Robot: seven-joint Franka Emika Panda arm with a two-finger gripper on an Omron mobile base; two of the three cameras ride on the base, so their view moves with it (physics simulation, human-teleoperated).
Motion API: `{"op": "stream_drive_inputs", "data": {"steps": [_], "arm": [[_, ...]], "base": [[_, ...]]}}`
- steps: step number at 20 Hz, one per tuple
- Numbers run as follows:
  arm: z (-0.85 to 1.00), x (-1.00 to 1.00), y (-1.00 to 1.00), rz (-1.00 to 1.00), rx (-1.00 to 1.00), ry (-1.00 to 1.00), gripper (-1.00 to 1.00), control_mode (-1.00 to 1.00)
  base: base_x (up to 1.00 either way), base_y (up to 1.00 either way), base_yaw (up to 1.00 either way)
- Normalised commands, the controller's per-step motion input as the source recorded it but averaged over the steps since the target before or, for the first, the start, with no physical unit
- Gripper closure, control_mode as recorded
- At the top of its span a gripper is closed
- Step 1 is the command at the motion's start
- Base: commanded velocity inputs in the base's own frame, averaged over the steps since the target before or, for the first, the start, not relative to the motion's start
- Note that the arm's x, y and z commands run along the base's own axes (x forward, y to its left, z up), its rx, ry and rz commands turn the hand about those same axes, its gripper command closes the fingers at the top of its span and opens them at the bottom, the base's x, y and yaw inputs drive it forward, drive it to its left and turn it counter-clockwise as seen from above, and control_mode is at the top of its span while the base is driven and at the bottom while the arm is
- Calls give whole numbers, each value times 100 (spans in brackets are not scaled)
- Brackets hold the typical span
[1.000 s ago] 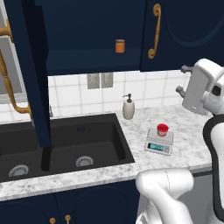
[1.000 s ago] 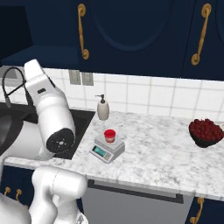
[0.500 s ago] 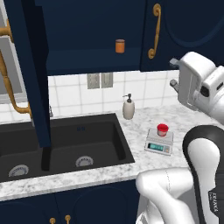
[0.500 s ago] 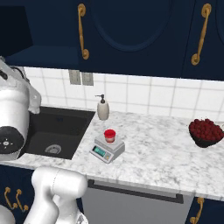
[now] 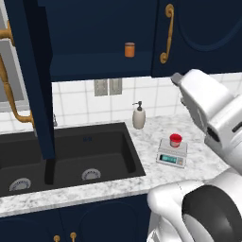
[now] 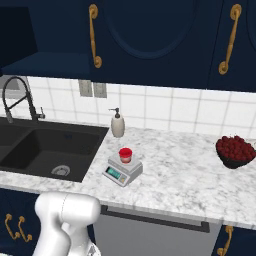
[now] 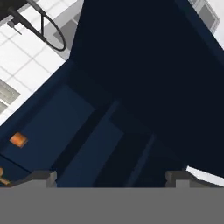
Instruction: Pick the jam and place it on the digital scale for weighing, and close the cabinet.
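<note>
Cabinet door: the large dark navy wall cabinet [image 5: 94,38] has its left door [image 5: 30,71] swung wide open, edge-on in the left base view, with a long curved brass handle [image 5: 14,101] on its outer face.
Cabinet shelf: an orange-brown cylindrical jar [image 5: 129,49] stands on the open shelf; in the hand view the same jar [image 7: 18,140] sits at the lower left, on the shelf of the dark interior.
Closed door: the arched-panel navy door [image 5: 198,33] to the right of the opening is shut, its brass handle [image 5: 166,33] hanging along its left edge.
Sink: a black double-bowl sink [image 5: 66,158] is set into the white-and-grey marbled counter [image 6: 190,170], with a black spring-neck faucet [image 6: 17,97] behind it.
Soap: a whitish soap dispenser bottle [image 5: 138,116] stands upright at the tiled wall, just right of the sink.
Scale: the small flat silver-grey digital scale [image 5: 172,153] lies on the counter, right of the sink, its bluish-green display facing the counter's front edge.
Jam: the small red-lidded jam jar [image 5: 175,140] stands upright on the scale's platform; the right base view shows the same jar [image 6: 125,155] there, clear of the arm.
Gripper: the two-finger gripper [image 7: 111,177] points into the open cabinet, its dark fingertips [image 7: 41,176] spread wide apart with nothing between them.
Bowl: a dark bowl of red fruit [image 6: 236,151] rests at the far right of the counter.
</note>
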Motion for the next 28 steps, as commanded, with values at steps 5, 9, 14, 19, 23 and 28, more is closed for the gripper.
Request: {"op": "stream_drive_inputs", "data": {"steps": [5,9,14,19,23,28], "arm": [[-84,-78,100,-8,1,-31,-100,-100],[-100,1,100,-10,1,-15,-100,-100],[-90,10,100,-14,9,-22,-100,-100],[-61,13,100,-18,18,-27,-100,-100],[-53,46,100,-20,26,-28,-100,-100],[-26,89,100,-21,32,-32,-100,-100]], "base": [[0,0,0],[0,0,0],[0,0,0],[0,0,0],[0,0,0],[0,0,0]]}}
